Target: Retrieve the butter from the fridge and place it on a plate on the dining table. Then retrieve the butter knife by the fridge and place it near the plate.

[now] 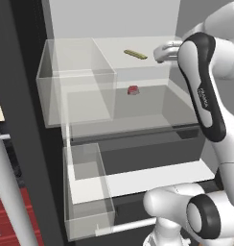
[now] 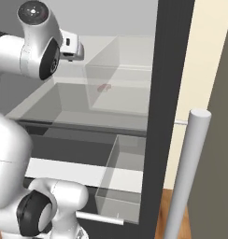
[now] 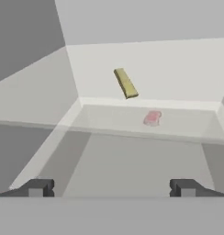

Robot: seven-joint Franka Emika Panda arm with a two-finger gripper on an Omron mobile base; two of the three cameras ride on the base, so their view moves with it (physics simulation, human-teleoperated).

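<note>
The fridge (image 1: 23, 120) stands open in front of me, its pale shelves and clear bins showing. The butter (image 1: 135, 54) is a small yellow-olive stick lying on the upper shelf; in the hand view the butter (image 3: 126, 83) lies ahead, above centre. My gripper (image 3: 111, 188) is open with nothing between its fingers, still short of the butter. In the left base view my hand (image 1: 166, 52) sits just right of the butter at shelf height. The plate, dining table and butter knife are out of view.
A tiny red item (image 1: 133, 90) lies on the shelf below the butter, also seen as the red item (image 3: 152, 118). A clear bin (image 1: 76, 86) fills the upper left; a lower clear bin (image 1: 87, 192) sits below. The fridge's pale bar handle (image 2: 186, 172) rises at right.
</note>
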